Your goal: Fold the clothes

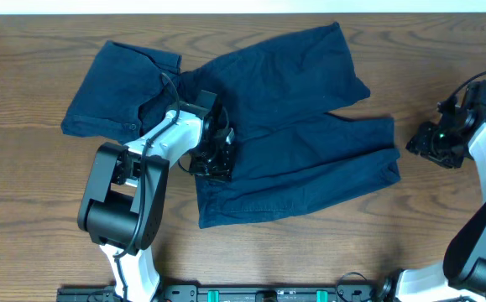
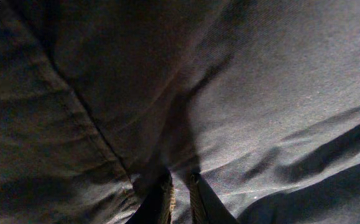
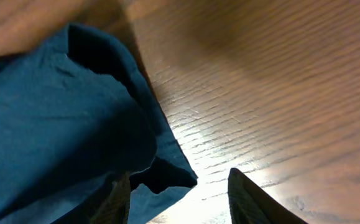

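Right gripper (image 3: 178,186) hangs released beside the shorts (image 1: 310,143), whose legs point right along the table (image 1: 24,210); left gripper (image 2: 180,193) looks nearly closed, grip unclear.

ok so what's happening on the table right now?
Two arms are working on dark blue shorts. The left gripper is down on the waist end of the spread-out pair, fingers close together; whether it has fabric pinched can't be told. The right gripper is open above the table by that pair's leg hem, holding nothing. A second pair lies bunched near the left arm.
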`<action>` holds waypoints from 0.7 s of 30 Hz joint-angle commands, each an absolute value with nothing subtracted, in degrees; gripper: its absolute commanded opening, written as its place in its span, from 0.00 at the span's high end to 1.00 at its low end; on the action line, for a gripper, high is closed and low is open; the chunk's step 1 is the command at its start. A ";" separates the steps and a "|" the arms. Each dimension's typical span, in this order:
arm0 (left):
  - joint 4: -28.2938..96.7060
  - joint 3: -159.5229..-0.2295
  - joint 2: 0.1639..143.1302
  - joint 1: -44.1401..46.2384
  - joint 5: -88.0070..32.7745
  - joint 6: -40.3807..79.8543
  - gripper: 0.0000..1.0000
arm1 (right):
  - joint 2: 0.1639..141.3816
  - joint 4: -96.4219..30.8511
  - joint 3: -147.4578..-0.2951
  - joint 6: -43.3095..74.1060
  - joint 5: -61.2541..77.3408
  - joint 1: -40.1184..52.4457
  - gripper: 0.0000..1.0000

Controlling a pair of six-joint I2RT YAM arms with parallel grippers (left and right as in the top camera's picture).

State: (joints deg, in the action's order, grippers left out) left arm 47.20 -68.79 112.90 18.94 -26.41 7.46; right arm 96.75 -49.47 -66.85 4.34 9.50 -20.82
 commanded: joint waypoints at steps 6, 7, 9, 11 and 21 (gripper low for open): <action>47.07 -67.40 113.47 18.68 -21.37 7.11 0.85 | 103.07 -51.59 -63.51 -1.26 20.18 -20.71 0.57; 47.09 -67.40 113.47 18.68 -21.37 7.11 0.85 | 103.18 -51.13 -62.70 -1.43 20.23 -20.67 0.58; 47.11 -67.40 113.47 18.68 -21.37 7.11 0.85 | 103.18 -49.41 -61.10 -1.61 20.84 -20.60 0.58; 47.11 -67.40 113.45 18.68 -21.37 7.11 0.85 | 103.20 -48.80 -60.20 -2.02 22.70 -20.60 0.59; 47.22 -67.40 113.47 18.68 -21.37 7.14 0.84 | 103.18 -46.09 -58.89 -7.70 31.33 -20.64 0.60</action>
